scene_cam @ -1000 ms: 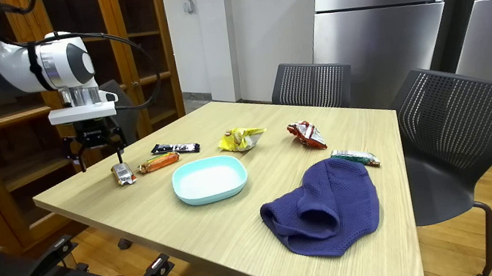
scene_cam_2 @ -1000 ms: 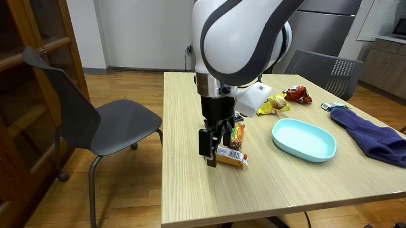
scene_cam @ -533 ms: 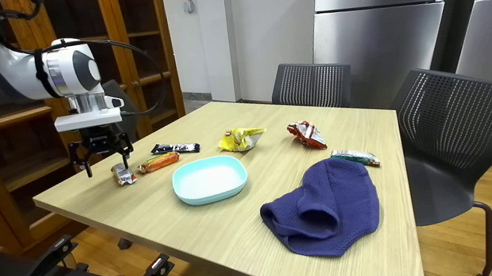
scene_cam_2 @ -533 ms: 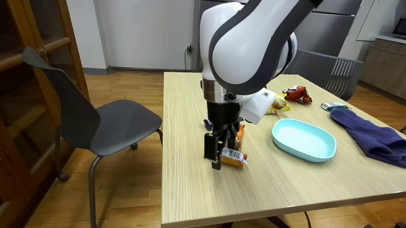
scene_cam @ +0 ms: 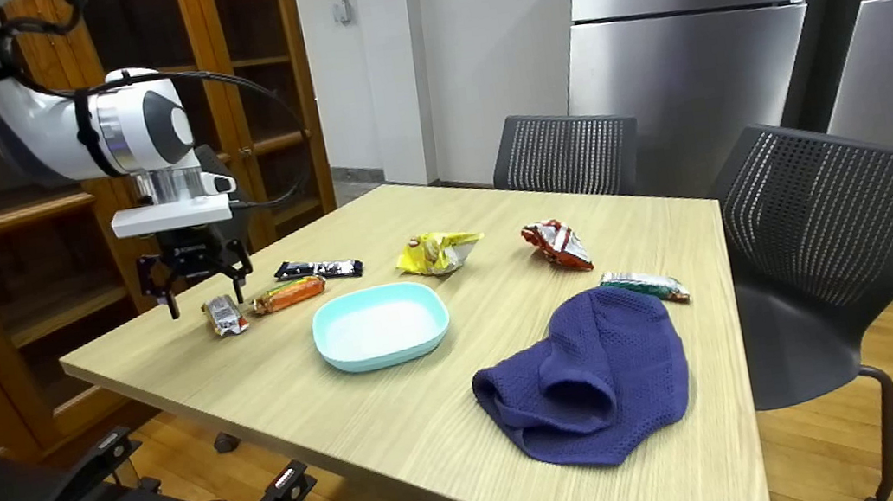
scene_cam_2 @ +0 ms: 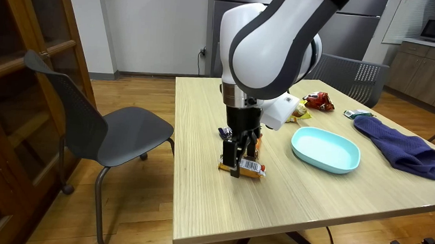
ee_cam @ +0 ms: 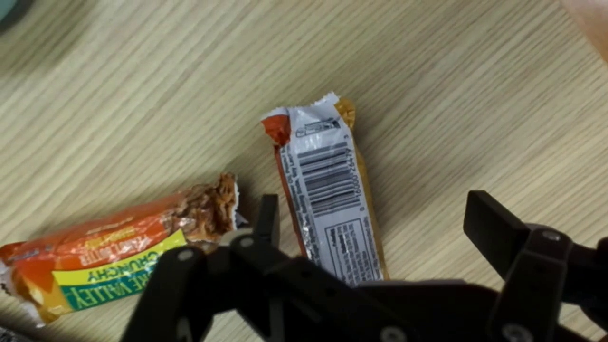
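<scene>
My gripper [ee_cam: 373, 209] is open and empty above the table, with its two black fingers [ee_cam: 494, 228] wide apart. A snack bar with a silver barcode back and orange edges [ee_cam: 327, 190] lies below, between the fingers in the wrist view and nearer the left one. Its lower end is hidden behind the gripper. An orange, yellow and green snack bar [ee_cam: 118, 251] lies to the left, its torn-looking brown end near the left finger. In both exterior views the gripper [scene_cam: 207, 305] [scene_cam_2: 243, 164] hangs over the silver-backed bar [scene_cam: 225, 316] [scene_cam_2: 251, 169]; contact cannot be told.
A dark-wrapped bar [scene_cam: 318, 269] lies behind the orange bar. A light-blue dish [scene_cam: 380, 321] stands beside them. A yellow bag [scene_cam: 436, 254], a red bag [scene_cam: 559, 245], a green bar [scene_cam: 645, 285] and a blue cloth [scene_cam: 640, 381] lie farther along the table. Chairs [scene_cam_2: 136, 135] surround it.
The gripper has come down and moved to the right in both exterior views, over the silver-backed bar. The fingers stay open. The things on the table have not moved.
</scene>
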